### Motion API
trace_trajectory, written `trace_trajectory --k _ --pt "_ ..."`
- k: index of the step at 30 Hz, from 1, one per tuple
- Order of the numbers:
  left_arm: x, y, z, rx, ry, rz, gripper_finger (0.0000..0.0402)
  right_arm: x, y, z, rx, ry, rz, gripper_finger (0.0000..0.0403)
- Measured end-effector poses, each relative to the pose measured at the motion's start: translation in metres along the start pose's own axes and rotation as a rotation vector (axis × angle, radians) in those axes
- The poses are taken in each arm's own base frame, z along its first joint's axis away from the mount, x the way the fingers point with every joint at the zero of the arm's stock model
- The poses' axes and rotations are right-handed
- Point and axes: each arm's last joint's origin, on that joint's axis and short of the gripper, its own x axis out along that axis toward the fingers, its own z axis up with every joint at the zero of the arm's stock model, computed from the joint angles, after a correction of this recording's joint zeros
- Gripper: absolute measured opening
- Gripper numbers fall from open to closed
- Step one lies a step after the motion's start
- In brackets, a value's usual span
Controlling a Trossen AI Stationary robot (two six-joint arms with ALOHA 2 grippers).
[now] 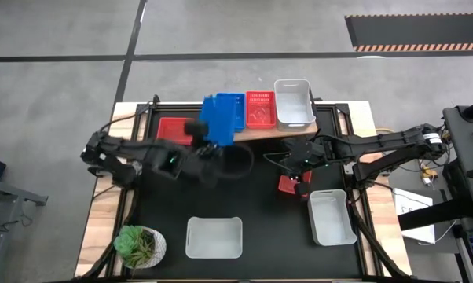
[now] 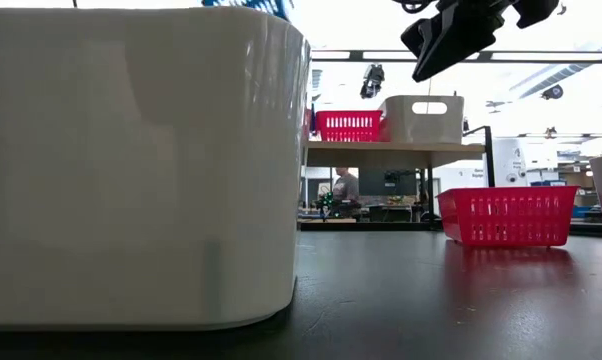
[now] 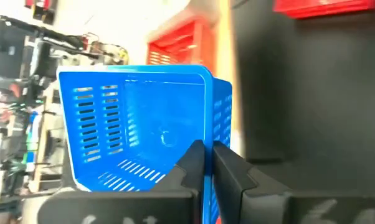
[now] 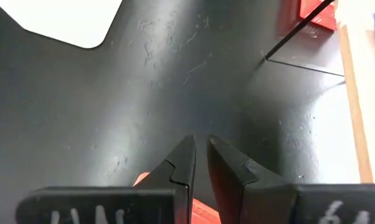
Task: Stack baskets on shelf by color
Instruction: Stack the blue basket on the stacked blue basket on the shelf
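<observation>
Your left tool is pinched shut on the wall of a blue basket, holding it tilted above the near edge of the shelf, toward the shelf's nine o'clock end in the high view; a second blue basket already sits on the shelf there, so that is your stack; carry the held basket on toward twelve o'clock until it hangs square over the seated one, level it out so the perforated bottom faces down, then lower it straight so the rims nest; do not let go while it is canted, or I judge it will hang on one corner and tip off the front. To the three o'clock side of the blue spot, a red basket sits mid-shelf and a white basket at the far end; keep the blue wall clear of the red rim as you descend. Your right tool hovers over the black surface near another red basket, its fingers nearly closed with only a narrow slit between them and nothing in them; leave it parked there. Still on the surface are a third red basket at nine o'clock of the shelf and two white baskets, one at six o'clock and one at four o'clock.
</observation>
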Motion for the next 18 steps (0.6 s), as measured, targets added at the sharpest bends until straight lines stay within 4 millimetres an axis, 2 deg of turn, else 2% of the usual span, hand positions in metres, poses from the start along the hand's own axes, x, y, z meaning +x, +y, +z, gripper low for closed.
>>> trace_trajectory --k 5,10,13,18 --pt "0.045 0.029 0.005 -0.022 0.004 -0.012 0.0000 -0.005 0.002 -0.006 0.015 0.014 0.003 0.0034" --pt "0.089 0.054 -0.003 -0.109 0.000 -0.086 0.0000 -0.016 0.004 -0.016 0.054 0.002 0.001 0.0034" --pt "0.109 0.062 -0.011 -0.138 0.013 -0.116 0.0000 -0.022 0.006 -0.022 0.063 -0.017 -0.004 0.0034" --pt "0.126 0.061 -0.017 -0.160 0.018 -0.144 0.0000 -0.031 0.008 -0.030 0.068 -0.046 -0.011 0.0034"
